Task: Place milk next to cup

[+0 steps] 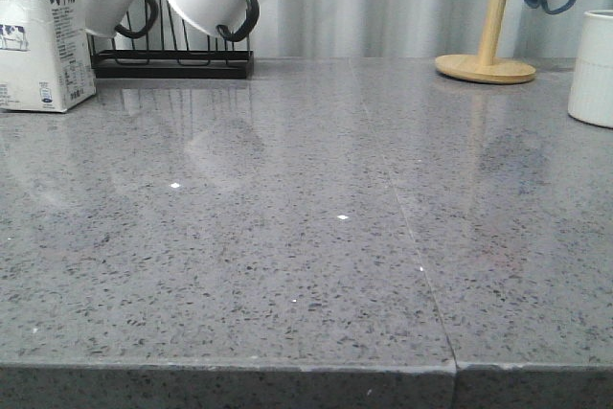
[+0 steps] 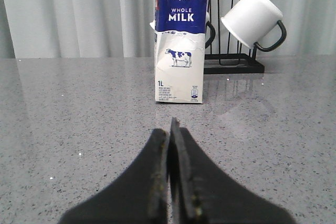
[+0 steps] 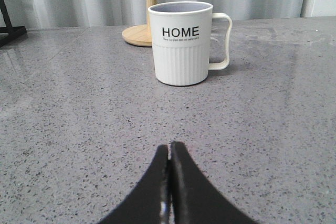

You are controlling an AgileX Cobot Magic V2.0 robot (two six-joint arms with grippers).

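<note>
Both pincers [image 2: 170, 129] [image 3: 169, 148] pressed together (empty); milk [image 1: 38, 31] and cup [image 1: 594, 69] at opposite table edges.

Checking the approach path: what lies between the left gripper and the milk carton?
Nothing. In the left wrist view, only bare grey countertop runs from the shut left gripper to the upright milk; the black rack with a mug stands behind the carton.
</note>
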